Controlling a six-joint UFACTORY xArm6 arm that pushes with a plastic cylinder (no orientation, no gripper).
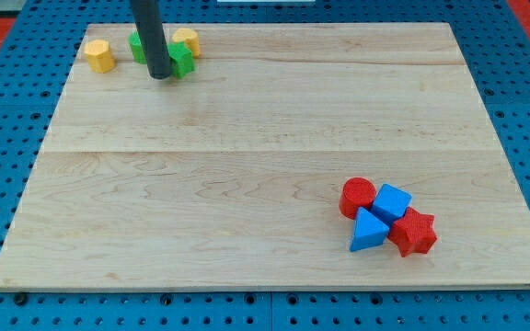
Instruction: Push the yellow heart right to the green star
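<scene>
A yellow block (pixel 100 55), seemingly a hexagon, lies near the board's top left corner. My rod comes down from the view's top, and my tip (pixel 161 76) rests on the board to the right of that block, apart from it. A green block (pixel 183 61), apparently the star, touches the tip's right side. A second green block (pixel 137 46) is partly hidden behind the rod on its left. Another yellow block (pixel 188 39) sits just above the green star.
The wooden board (pixel 247 184) lies on a blue pegboard. At the lower right is a tight cluster: a red cylinder (pixel 357 196), a blue cube (pixel 392 202), a blue triangle (pixel 368 231) and a red star (pixel 414 232).
</scene>
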